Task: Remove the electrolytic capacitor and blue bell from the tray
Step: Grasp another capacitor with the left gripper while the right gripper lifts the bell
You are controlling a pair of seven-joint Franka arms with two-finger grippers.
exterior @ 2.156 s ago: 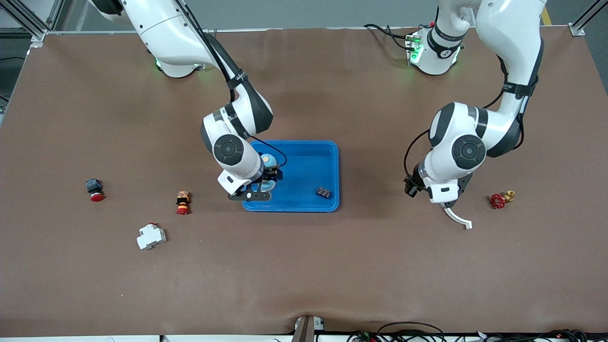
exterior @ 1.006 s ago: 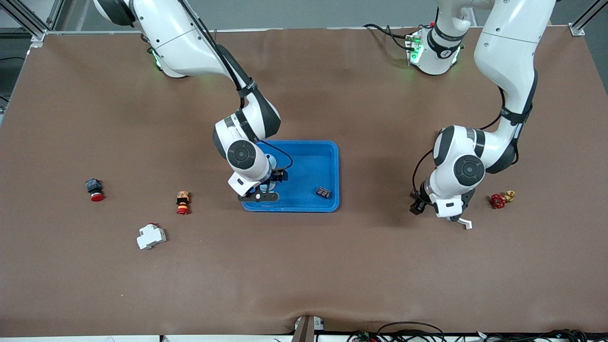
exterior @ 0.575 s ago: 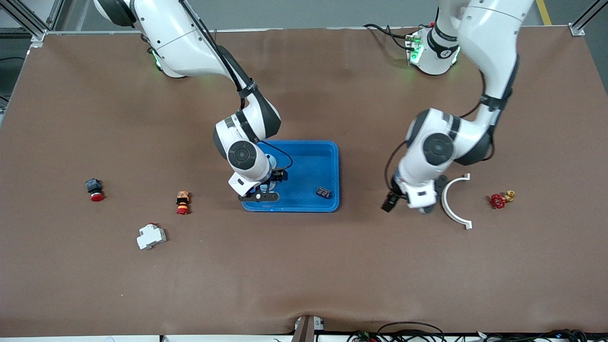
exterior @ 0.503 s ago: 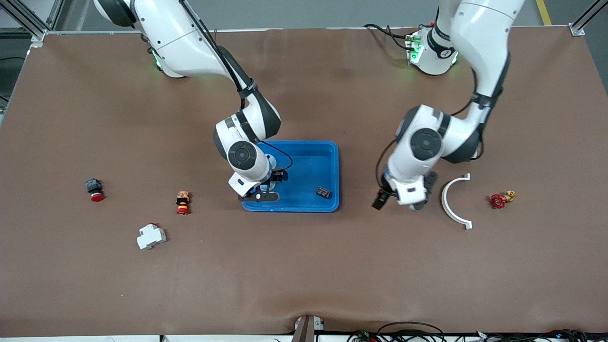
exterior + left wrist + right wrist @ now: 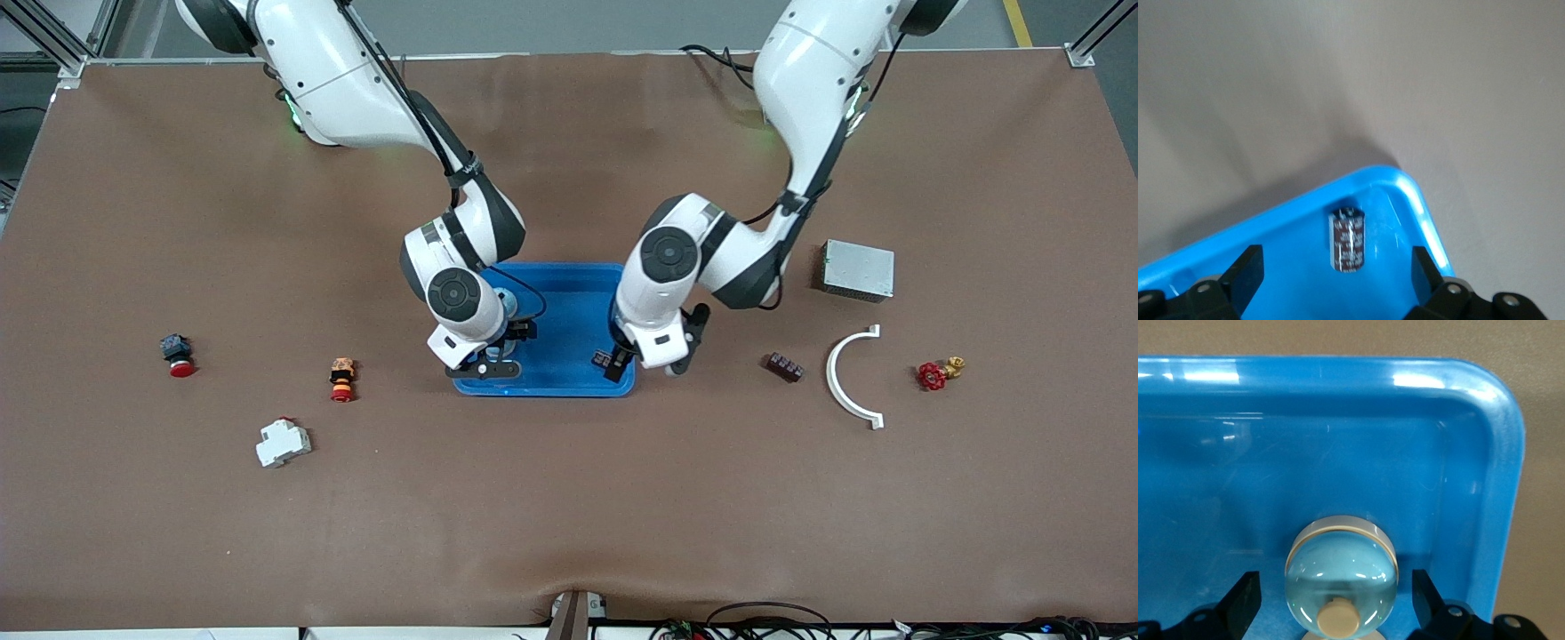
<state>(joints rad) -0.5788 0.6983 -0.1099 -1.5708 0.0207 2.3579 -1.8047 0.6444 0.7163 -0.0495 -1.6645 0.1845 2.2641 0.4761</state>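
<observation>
Swinging away from the white curved bracket (image 5: 852, 377) toward the middle of the table (image 5: 569, 498), the left arm has carried the left gripper (image 5: 647, 363) to the corner of the blue tray (image 5: 578, 276) that lies toward the left arm's end and nearest the front camera. The right arm has barely shifted; the right gripper (image 5: 484, 366) hangs over the tray's other camera-side corner, toward the right arm's end.

Largest of the loose items is the grey metal box (image 5: 858, 269), now uncovered near the left arm's end, farther from the camera than the bracket. Between tray and bracket lies a small dark terminal block (image 5: 785, 366), also newly in sight. A red valve (image 5: 933, 375) sits just beside the bracket, toward the left arm's end.

Toward the right arm's end rest a white breaker (image 5: 283, 443), an orange button switch (image 5: 341, 378) and a red push button (image 5: 177, 354), well apart from one another.

Inside the tray, the bell (image 5: 1341, 583) stands upright between the right gripper's fingers (image 5: 1241, 603), which are spread wide and clear of it. The capacitor (image 5: 1347, 239) lies on its side in the left gripper's corner, between that gripper's wide-open fingers (image 5: 1245, 277), untouched.
</observation>
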